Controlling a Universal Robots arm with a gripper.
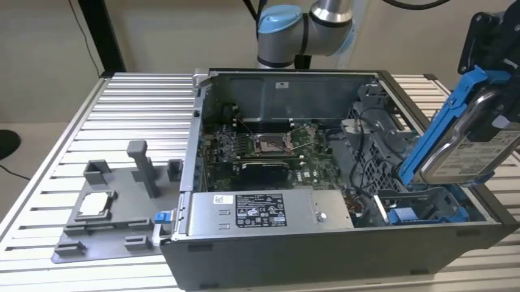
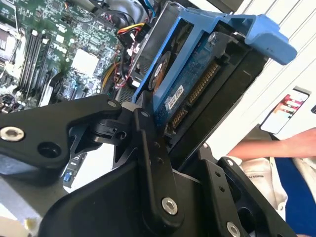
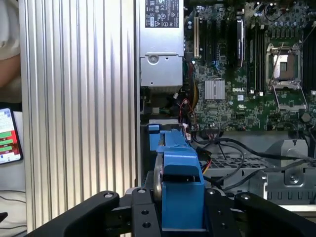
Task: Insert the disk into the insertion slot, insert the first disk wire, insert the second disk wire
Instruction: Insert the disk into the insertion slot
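Observation:
The disk point(image 1: 464, 146), silver with a white label in a bright blue bracket, hangs tilted and almost on edge at the exterior view's right. My black gripper point(image 1: 494, 91) is shut on its upper end. The disk's lower end points down at the insertion slot point(image 1: 427, 202), a grey cage with blue tabs in the near right corner of the open computer case. In both wrist views the fingers point(image 2: 148, 148) clamp the blue bracket point(image 3: 180, 173) from either side. Loose black cables point(image 1: 367, 125) lie over the cage area; I cannot tell which are the disk wires.
The green motherboard point(image 1: 260, 146) and the long grey box point(image 1: 264, 210) fill the case. At the exterior view's left, a grey fixture tray point(image 1: 122, 237) holds a square chip point(image 1: 94, 204). A person's arm point(image 2: 266, 148) and a phone point(image 3: 9, 136) are beside the ribbed table point(image 3: 79, 113).

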